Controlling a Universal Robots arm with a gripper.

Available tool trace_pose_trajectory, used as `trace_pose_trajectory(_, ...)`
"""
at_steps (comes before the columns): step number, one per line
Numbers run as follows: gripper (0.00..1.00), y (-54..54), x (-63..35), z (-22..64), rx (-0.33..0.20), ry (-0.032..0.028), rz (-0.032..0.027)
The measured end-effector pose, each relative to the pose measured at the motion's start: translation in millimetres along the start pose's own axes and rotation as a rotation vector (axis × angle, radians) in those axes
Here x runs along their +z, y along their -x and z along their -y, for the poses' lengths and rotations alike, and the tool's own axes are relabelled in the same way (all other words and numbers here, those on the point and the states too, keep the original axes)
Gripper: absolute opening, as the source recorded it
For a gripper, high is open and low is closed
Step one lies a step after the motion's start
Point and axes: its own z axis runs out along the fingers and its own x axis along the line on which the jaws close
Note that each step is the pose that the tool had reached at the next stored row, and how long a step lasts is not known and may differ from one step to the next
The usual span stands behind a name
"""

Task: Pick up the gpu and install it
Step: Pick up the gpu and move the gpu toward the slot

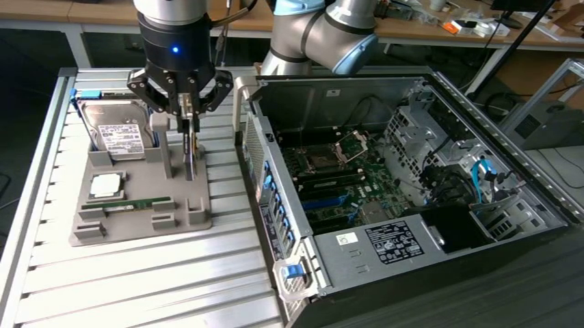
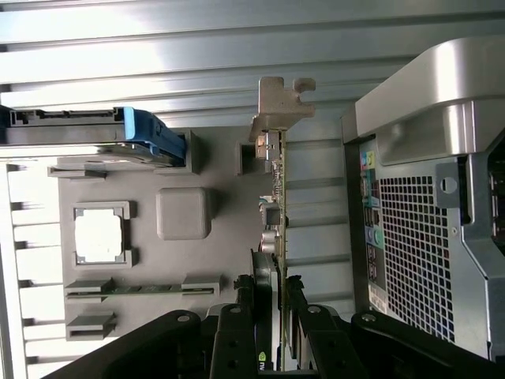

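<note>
Slatted metal table [image 1: 137, 273]: pincer [image 1: 187, 126] clamps the upright graphics card [image 1: 191, 160] directly beneath it by its top edge, a sound hold for something probably light, stiff and fragile.

End of gpu [image 2: 278, 185] behind fingers [image 2: 294, 306]

Cam setup
Table [image 1: 137, 287] and PC case [image 1: 365, 263] are taken in from up high; the grey parts tray [image 1: 137, 229] is shared, looked straight down on, close, from the wrist.

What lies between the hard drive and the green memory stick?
A square silvery chip sits in its recess between the hard drive and the memory stick, in the exterior view.
</note>
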Motion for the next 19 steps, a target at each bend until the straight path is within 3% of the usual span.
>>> trace_pose_trajectory(19,0.27,0.1,-4.8,-0.2,0.0,0.0001,0.0001)
